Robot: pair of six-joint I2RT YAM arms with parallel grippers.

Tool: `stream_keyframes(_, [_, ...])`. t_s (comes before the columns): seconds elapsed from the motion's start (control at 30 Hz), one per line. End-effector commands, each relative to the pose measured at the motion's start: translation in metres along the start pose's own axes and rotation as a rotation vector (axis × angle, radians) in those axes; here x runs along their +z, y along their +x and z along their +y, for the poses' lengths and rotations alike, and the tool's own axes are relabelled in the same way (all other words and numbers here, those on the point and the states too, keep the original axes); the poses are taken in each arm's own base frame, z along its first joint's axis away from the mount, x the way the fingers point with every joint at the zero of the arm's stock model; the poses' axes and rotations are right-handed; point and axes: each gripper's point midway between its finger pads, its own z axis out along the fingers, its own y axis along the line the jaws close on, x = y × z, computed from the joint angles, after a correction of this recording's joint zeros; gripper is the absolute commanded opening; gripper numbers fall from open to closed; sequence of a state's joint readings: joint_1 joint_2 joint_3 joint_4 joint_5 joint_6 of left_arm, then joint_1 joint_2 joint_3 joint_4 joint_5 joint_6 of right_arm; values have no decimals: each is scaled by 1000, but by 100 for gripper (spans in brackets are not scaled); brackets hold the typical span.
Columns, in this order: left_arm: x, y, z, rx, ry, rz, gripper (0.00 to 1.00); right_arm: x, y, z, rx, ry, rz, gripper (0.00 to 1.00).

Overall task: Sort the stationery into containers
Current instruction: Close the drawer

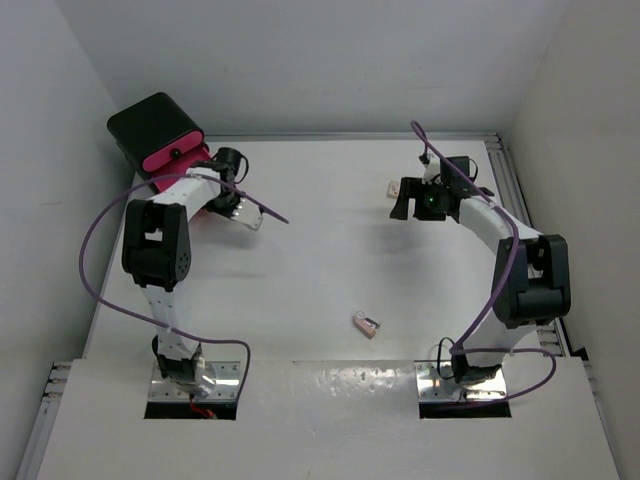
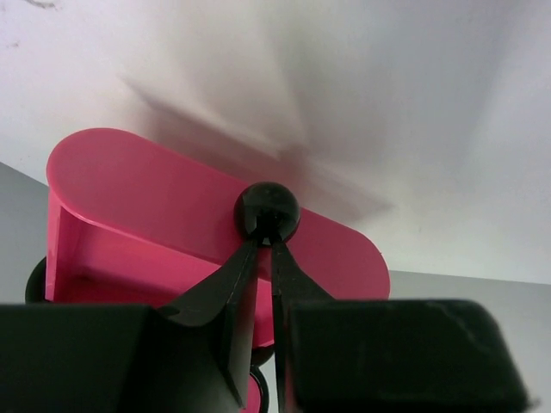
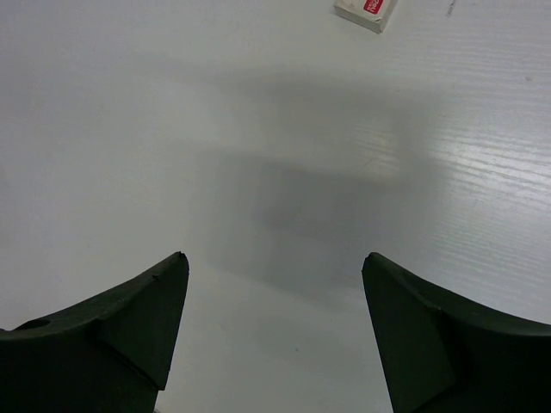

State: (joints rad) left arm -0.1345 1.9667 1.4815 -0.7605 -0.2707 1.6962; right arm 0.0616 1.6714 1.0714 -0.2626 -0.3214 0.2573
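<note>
Opening a container is judged to be the step in hand. The left hand [image 2: 265,243] is seen nearly closed, its two fingertips pinched on the round black knob [image 2: 268,209] of a pink drawer [image 2: 129,185]. The drawer belongs to the glossy black cabinet [image 1: 150,120] set at the far left corner of the tabletop [image 1: 320,270]. How far it is drawn out cannot be told. The right hand [image 3: 275,255] is held wide open with nothing between its fingers, above bare tabletop on the far right side.

Two pieces of stationery can be made out, both lying loose and well apart from the cabinet: a white eraser with a red label [image 3: 368,10], just beyond the right hand, and a small pinkish block [image 1: 367,324] towards the near edge.

For the step to be done well, the knob should be centred between the fingertips and the pull directed straight along the drawer's run, away from the cabinet face. A sideways or upward pull could let the small round knob slip out, or drag the cabinet across the tabletop. The drawer need be drawn out only far enough for an item to be dropped in
</note>
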Motion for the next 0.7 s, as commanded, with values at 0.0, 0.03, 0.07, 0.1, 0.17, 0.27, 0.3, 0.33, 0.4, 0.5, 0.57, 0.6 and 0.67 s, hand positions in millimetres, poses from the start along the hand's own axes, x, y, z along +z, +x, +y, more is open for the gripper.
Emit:
stream_keyframes(0.0, [3,5,0,37,-14,-34,17,-9,-15,6,-38,-8,-62,81])
stream_keyframes(0.03, [2,5,0,42,-13,-36,17,-8,-14,6,-33,-6,-60,81])
stream_keyframes(0.07, [1,5,-1,44,-4,-38,23,-8,-15,6,-37,-7,-64,82])
stream_keyframes(0.1, [1,5,-2,47,6,-37,28,-7,-14,6,-37,-7,-61,82])
stream_keyframes(0.17, [1,4,-7,53,32,-39,42,-7,-16,5,-35,-7,-65,81])
stream_keyframes(0.27, [1,2,-11,57,44,-53,53,-7,-17,6,-35,-9,-63,81])
stream_keyframes(0.3, [1,1,-12,59,45,-58,56,-6,-17,6,-37,-9,-63,81])
stream_keyframes(0.33, [0,1,-10,59,36,-56,56,-6,-16,6,-38,-7,-62,81])
stream_keyframes(0.4, [2,2,-8,61,23,-52,57,-6,-15,5,-33,-9,-57,81])
stream_keyframes(0.5, [7,1,-6,64,18,-54,57,-6,-16,6,-35,-10,-57,81])
stream_keyframes(0.57, [11,-1,-5,70,16,-60,57,-7,-17,6,-37,-9,-58,81])
stream_keyframes(0.6, [11,-1,-1,71,1,-59,57,-7,-16,5,-35,-7,-54,81])
stream_keyframes(0.67, [15,-2,0,81,2,-58,57,-7,-15,6,-40,-7,-52,81])
